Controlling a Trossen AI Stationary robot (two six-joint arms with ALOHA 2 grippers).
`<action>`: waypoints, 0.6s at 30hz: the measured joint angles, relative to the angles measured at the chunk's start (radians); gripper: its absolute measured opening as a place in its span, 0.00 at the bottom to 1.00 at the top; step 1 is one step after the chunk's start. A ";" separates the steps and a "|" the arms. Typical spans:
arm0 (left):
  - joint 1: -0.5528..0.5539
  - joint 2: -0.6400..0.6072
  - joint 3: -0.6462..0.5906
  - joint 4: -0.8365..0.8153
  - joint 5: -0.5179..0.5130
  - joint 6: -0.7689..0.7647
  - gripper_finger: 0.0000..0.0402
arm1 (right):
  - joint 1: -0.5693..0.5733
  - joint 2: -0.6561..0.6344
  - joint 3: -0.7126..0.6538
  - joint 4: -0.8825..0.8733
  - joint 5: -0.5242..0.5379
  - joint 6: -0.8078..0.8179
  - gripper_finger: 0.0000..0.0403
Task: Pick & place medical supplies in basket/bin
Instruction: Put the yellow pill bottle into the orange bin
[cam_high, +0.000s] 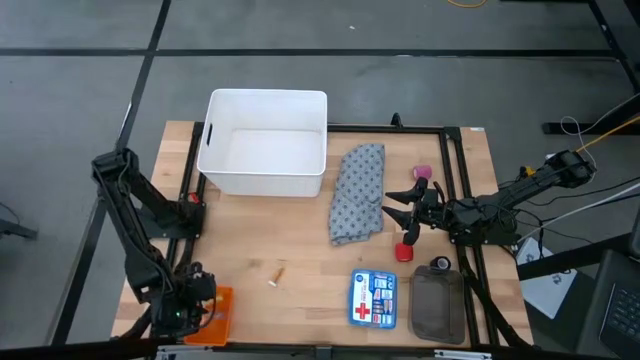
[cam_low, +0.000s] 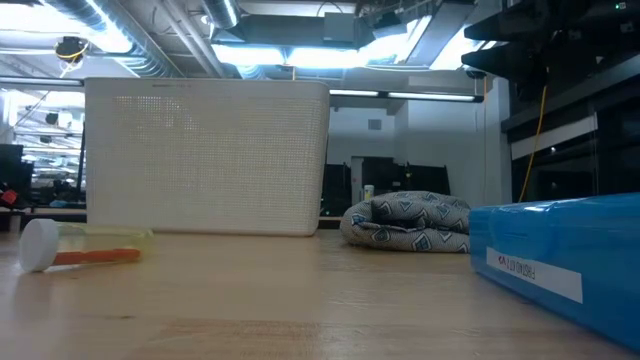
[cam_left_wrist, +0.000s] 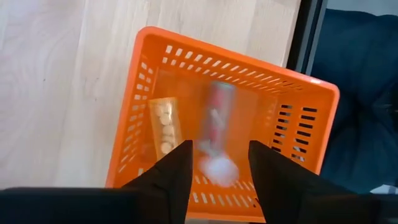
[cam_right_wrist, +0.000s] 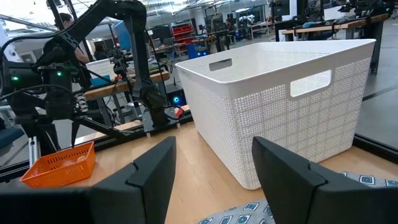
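Observation:
The grey-blue patterned cloth (cam_high: 358, 192) lies bunched on the table right of the white bin (cam_high: 265, 145), and shows in the low view as the cloth (cam_low: 408, 222). My right gripper (cam_high: 392, 208) is open at the cloth's right edge, its fingers pointing toward the table's left. In its wrist view the right gripper (cam_right_wrist: 214, 180) faces the bin (cam_right_wrist: 280, 99), with the cloth (cam_right_wrist: 249, 213) just below the fingers. A pink piece (cam_high: 422, 172) and a red cylinder (cam_high: 404, 251) stand near that arm. A tan vial (cam_high: 277, 274) lies mid-table. My left gripper (cam_left_wrist: 217, 171) is open above the orange basket (cam_left_wrist: 311, 93), which holds a red-white tube (cam_left_wrist: 216, 127) and a tan pill strip (cam_left_wrist: 165, 127).
A blue first-aid box (cam_high: 373, 299), a grey pouch (cam_high: 437, 305) and a small dark round piece (cam_high: 441, 264) lie near the table's near right edge. The orange basket (cam_high: 212, 315) sits at the near left corner. Bare wood stretches between the bin and the vial.

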 joint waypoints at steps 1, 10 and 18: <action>0.000 0.000 0.000 -0.002 0.000 0.000 0.40 | 0.000 0.000 0.000 0.000 0.000 0.000 0.53; 0.000 0.000 0.000 -0.008 -0.001 0.000 0.47 | 0.000 0.000 0.000 0.000 0.000 0.000 0.53; 0.000 0.000 0.000 -0.008 -0.018 0.019 0.48 | 0.000 0.000 0.000 0.000 0.000 0.000 0.53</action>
